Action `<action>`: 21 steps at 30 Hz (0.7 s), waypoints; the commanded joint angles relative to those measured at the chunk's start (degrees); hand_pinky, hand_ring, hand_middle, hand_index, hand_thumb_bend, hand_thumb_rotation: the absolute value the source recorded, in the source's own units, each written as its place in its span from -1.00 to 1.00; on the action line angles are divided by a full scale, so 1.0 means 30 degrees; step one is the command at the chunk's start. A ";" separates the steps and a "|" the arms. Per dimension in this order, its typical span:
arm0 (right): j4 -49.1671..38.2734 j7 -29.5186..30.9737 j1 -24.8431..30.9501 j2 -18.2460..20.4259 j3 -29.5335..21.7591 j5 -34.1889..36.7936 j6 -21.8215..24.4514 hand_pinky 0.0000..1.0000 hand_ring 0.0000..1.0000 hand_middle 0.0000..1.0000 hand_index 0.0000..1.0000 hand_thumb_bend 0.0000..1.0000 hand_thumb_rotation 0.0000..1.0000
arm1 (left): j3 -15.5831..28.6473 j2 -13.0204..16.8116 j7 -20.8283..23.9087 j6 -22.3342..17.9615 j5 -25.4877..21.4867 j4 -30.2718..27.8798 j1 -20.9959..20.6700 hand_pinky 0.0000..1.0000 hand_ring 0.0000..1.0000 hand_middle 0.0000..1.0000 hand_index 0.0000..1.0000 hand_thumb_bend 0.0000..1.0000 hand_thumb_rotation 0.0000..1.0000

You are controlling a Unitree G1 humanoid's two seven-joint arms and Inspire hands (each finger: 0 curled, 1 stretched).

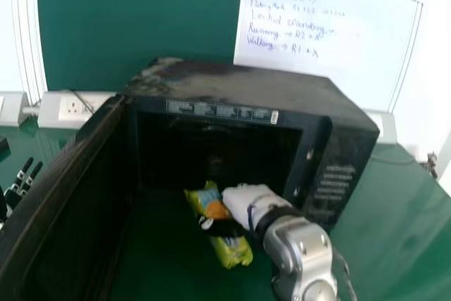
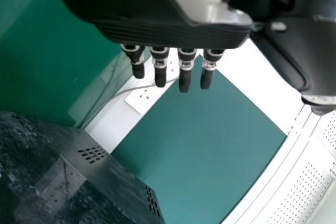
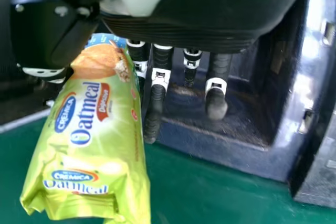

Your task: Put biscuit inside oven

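Right hand (image 1: 248, 201), in the head view, is clamped on the biscuit (image 1: 232, 250), just in front of the oven (image 1: 257, 88). The oven's door (image 1: 67, 209) stands open over the bench (image 1: 402, 209); the idle left hand (image 1: 12, 197) is on that door's outer side. Left wrist view: the left hand has its fingers straight and apart, near the oven. Right wrist view: thumb and fingers pinch the biscuit outside the oven's mouth (image 3: 220, 111). I judge this the carrying-in step; next, move forward over the oven's sill, lower, then let go.
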 commanded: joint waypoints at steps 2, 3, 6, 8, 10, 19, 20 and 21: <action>0.0653 -0.0718 -0.0960 0.0294 -0.0218 0.0041 0.0474 -0.82 -0.66 -0.06 0.41 0.11 -1.00 | -0.0017 -0.0101 0.0032 -0.0049 -0.0120 0.0027 0.0044 0.73 0.83 0.87 0.96 0.68 -0.51; 0.0858 -0.0891 -0.1115 0.0367 -0.0169 0.0044 0.0581 -0.82 -0.67 -0.06 0.42 0.11 -1.00 | -0.0010 -0.0109 0.0009 -0.0068 -0.0130 0.0033 0.0053 0.72 0.83 0.87 0.96 0.68 -0.51; 0.1368 -0.1508 -0.1435 0.0603 -0.0100 0.0248 0.0820 -0.84 -0.69 -0.06 0.44 0.11 -1.00 | 0.0006 -0.0113 -0.0035 -0.0088 -0.0160 0.0056 0.0076 0.72 0.83 0.87 0.96 0.71 -0.53; 0.1696 -0.1783 -0.1631 0.0699 -0.0037 0.0331 0.0970 -0.84 -0.69 -0.06 0.41 0.11 -1.00 | -0.0007 -0.0087 -0.0184 -0.0126 -0.0164 0.0074 0.0111 0.72 0.84 0.88 0.97 0.71 -0.53; 0.2098 -0.2051 -0.1844 0.0775 0.0000 0.0427 0.1105 -0.82 -0.67 -0.06 0.32 0.11 -1.00 | -0.0036 -0.0097 -0.0186 -0.0179 -0.0086 0.0024 0.0148 0.73 0.84 0.88 0.97 0.68 -0.50; 0.4727 -0.4372 -0.3124 0.1282 0.0127 0.1281 0.1902 -0.85 -0.71 -0.06 0.31 0.11 -1.00 | -0.0057 -0.0246 0.0110 -0.0143 -0.0216 -0.0163 0.0227 0.73 0.84 0.87 0.95 0.71 -0.55; 0.5015 -0.4654 -0.3280 0.1316 0.0147 0.1481 0.1967 -0.86 -0.71 -0.06 0.36 0.11 -1.00 | -0.0100 -0.0213 0.0016 -0.0228 -0.0102 -0.0162 0.0267 0.72 0.83 0.86 0.94 0.72 -0.55; 0.5435 -0.5007 -0.3509 0.1382 0.0204 0.1636 0.2024 -0.85 -0.71 -0.06 0.34 0.12 -1.00 | -0.0123 -0.0191 0.0013 -0.0243 -0.0045 -0.0192 0.0302 0.73 0.84 0.86 0.95 0.71 -0.53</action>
